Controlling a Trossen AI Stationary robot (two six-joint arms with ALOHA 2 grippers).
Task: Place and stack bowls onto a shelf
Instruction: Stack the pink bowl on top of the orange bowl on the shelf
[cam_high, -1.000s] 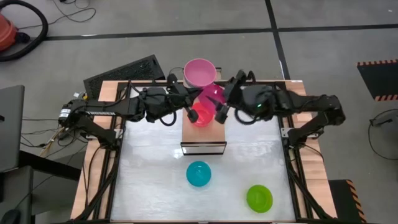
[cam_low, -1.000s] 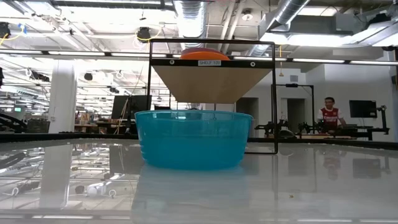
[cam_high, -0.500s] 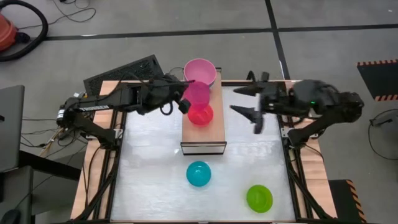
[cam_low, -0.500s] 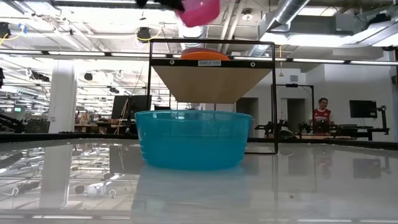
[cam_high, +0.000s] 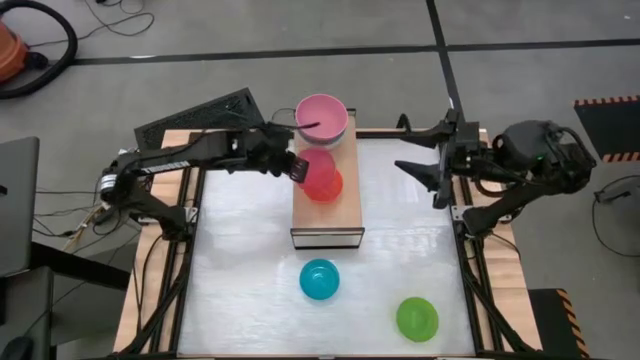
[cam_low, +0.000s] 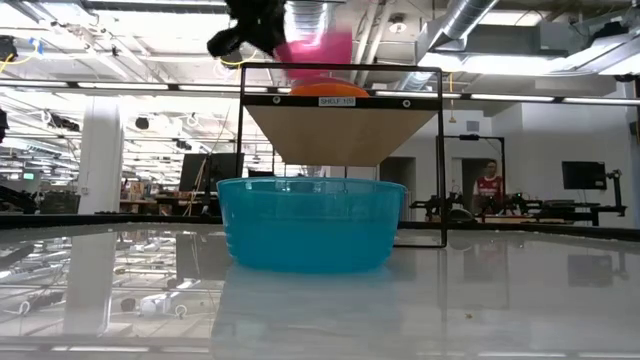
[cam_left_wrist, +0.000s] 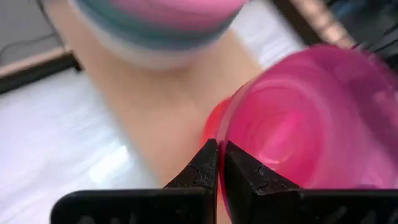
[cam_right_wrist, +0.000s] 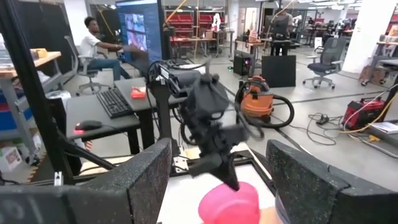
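Nesting magenta bowl (cam_high: 318, 163) over red bowl (cam_high: 327, 187)

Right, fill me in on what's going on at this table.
The left gripper is shut on the rim of a magenta bowl, holding it over a red bowl that sits on the shelf. A stack of bowls with a pink one on top stands at the shelf's far end. The right gripper hangs open and empty off to the side. A cyan bowl and a green bowl wait on the table.
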